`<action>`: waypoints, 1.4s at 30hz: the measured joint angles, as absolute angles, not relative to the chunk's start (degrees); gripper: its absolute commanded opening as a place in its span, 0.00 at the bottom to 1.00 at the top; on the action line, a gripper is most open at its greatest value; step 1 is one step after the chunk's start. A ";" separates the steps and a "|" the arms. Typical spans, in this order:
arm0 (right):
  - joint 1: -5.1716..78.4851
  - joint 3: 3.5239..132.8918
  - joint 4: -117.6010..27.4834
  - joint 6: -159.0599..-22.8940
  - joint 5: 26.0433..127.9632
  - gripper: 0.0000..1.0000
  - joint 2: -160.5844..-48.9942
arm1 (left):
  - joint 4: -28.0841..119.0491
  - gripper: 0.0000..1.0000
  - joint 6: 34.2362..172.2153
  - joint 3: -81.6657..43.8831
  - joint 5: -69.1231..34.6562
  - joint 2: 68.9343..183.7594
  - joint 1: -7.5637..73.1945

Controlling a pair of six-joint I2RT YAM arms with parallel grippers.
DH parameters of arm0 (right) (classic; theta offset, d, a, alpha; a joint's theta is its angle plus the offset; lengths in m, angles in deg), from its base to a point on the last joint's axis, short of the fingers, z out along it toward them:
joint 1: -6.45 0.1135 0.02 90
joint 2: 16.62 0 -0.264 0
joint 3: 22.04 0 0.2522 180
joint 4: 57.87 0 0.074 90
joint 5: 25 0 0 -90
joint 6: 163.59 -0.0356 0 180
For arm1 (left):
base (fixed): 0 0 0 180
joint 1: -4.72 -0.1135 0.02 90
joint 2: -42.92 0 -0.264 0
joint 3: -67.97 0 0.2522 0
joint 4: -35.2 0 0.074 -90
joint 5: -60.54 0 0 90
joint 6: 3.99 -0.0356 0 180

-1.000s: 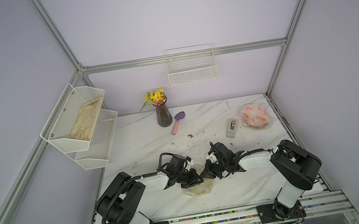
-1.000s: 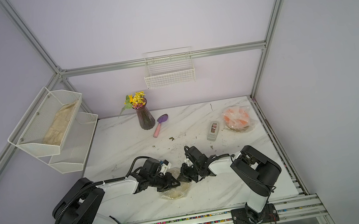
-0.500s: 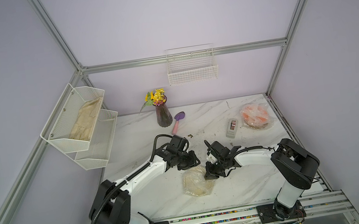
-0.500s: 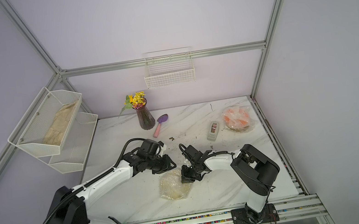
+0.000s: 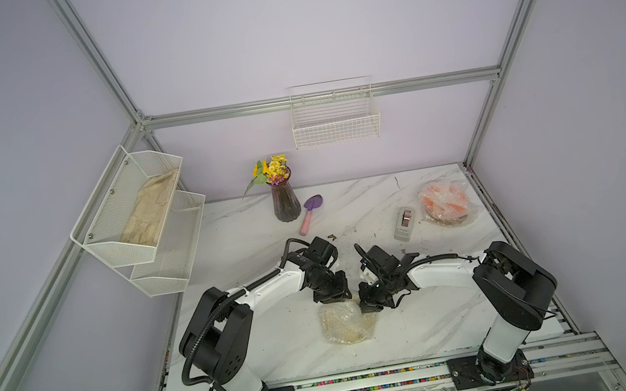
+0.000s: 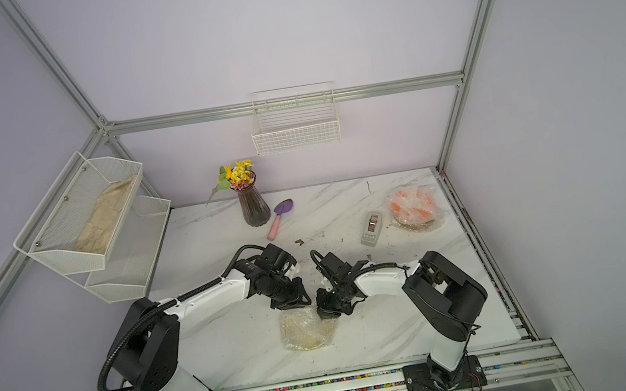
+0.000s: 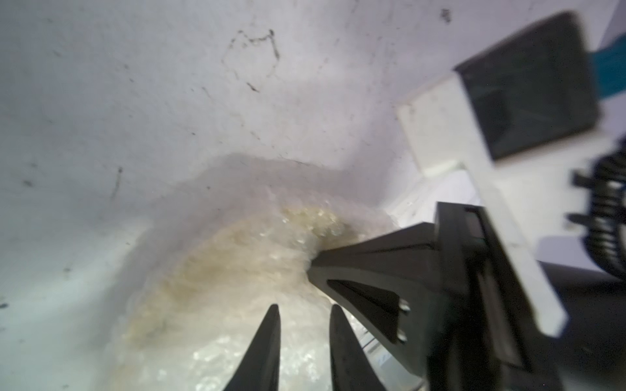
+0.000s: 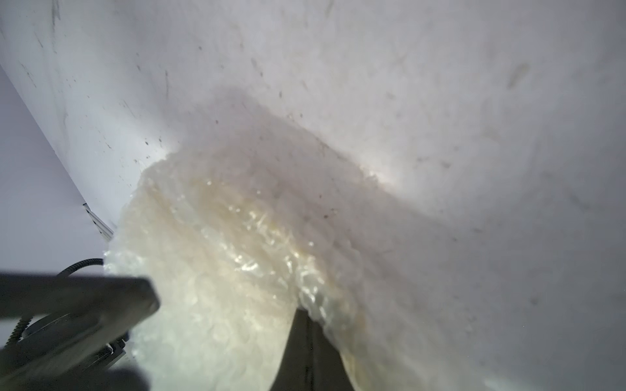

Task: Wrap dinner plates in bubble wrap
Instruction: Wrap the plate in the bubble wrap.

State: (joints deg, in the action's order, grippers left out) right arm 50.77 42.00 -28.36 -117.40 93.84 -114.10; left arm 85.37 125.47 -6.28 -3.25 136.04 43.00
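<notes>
over the last second the left gripper (image 5: 332, 295) lifted away toward the back of the white marble-patterned table (image 5: 265, 338) and now hovers over the far edge of the bundle near the table's front middle. that bundle is a small round pale cream plate (image 5: 350, 327) lying under clear, crinkly bubble wrap (image 5: 331, 315). the left gripper's two black fingers (image 7: 267, 348) stand slightly parted with nothing between them. the right gripper (image 5: 372, 306) has hardly moved. it stays clenched, and in the wrist views it appears to pinch a raised fold of the bubble wrap at the bundle's far right corner. the bundle lies where it lay, between the two arms. this reads as a re-grip: one side is held while the left gripper lines up for another flap, so the folding looks unfinished. the wrap is glossy, bubbled and springy, and it puckers where pinched. loose flaps will likely spring open unless held or taped. the plate shows only as a yellowish disc through it. at the back right, a bright orange plate (image 5: 445, 205) sits already swathed in wrap, just beside the grey tape dispenser (image 5: 404, 223).
</notes>
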 measured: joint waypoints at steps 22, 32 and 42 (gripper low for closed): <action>50.81 43.62 -26.87 -116.60 93.49 0.00 -114.95 | 83.49 0.19 123.70 -0.05 4.95 128.00 41.88; 50.84 43.57 -26.92 -116.64 93.47 0.00 -114.93 | 87.53 0.19 119.50 -6.49 2.26 143.32 39.57; 50.81 44.08 -26.81 -116.60 93.52 0.00 -115.47 | 85.85 0.18 116.83 -2.28 6.59 141.37 41.64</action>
